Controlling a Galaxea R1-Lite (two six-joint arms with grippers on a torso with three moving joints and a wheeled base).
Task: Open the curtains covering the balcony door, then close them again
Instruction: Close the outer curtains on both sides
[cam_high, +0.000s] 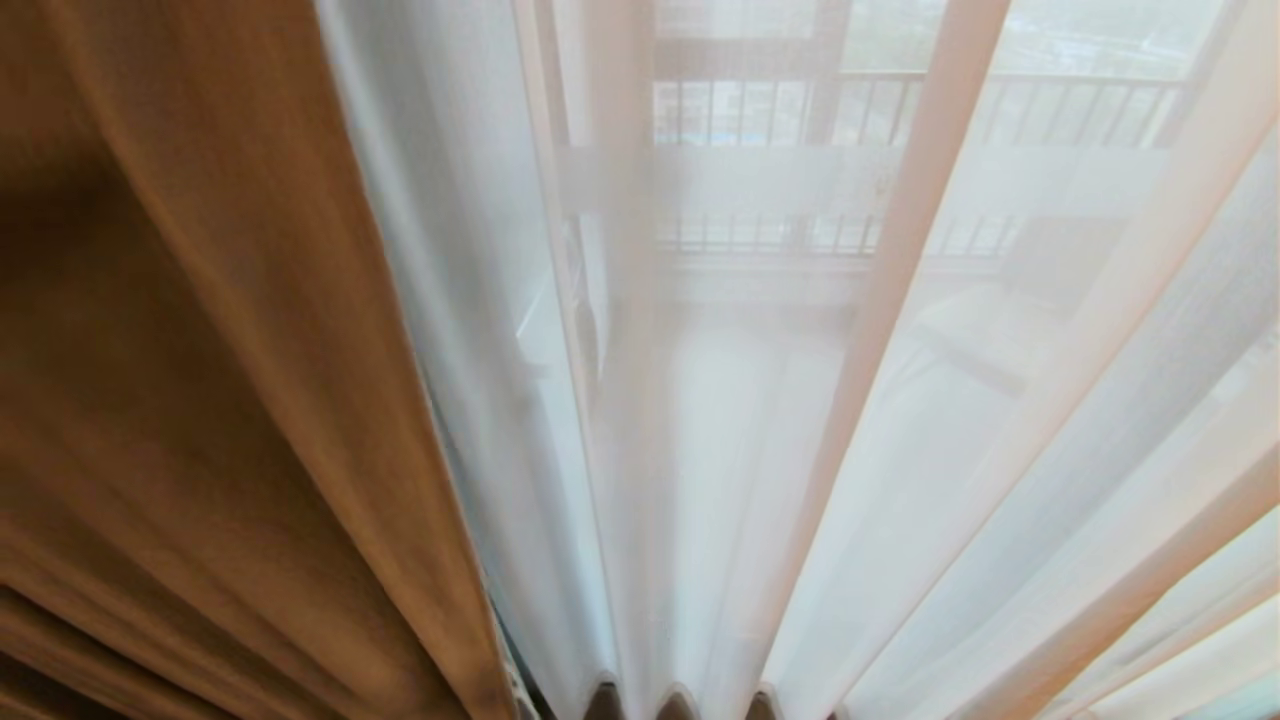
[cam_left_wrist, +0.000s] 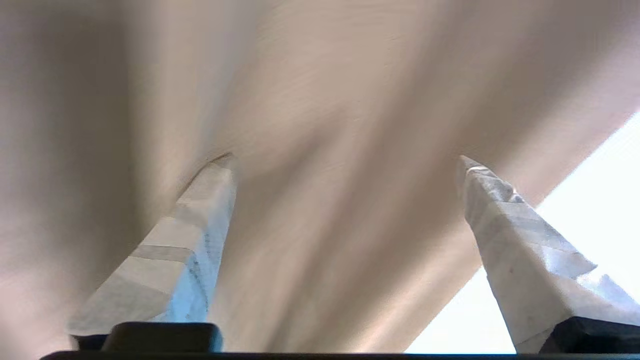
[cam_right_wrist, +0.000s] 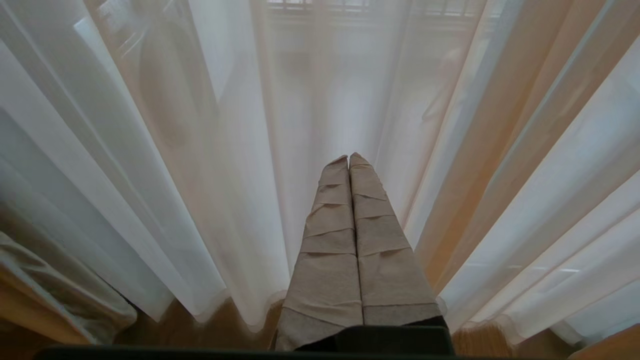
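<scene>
Left claw (cam_left_wrist: 345, 160) gapes against the opaque curtains (cam_left_wrist: 320, 100).

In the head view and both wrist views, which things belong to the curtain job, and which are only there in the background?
Belong to the job:
- thick opaque curtain
- white sheers
- left tool, open, close to the thick fabric
- right tool, shut, pointing at the sheers

Only background:
- black railing seen through the sheers
- wooden floor
</scene>
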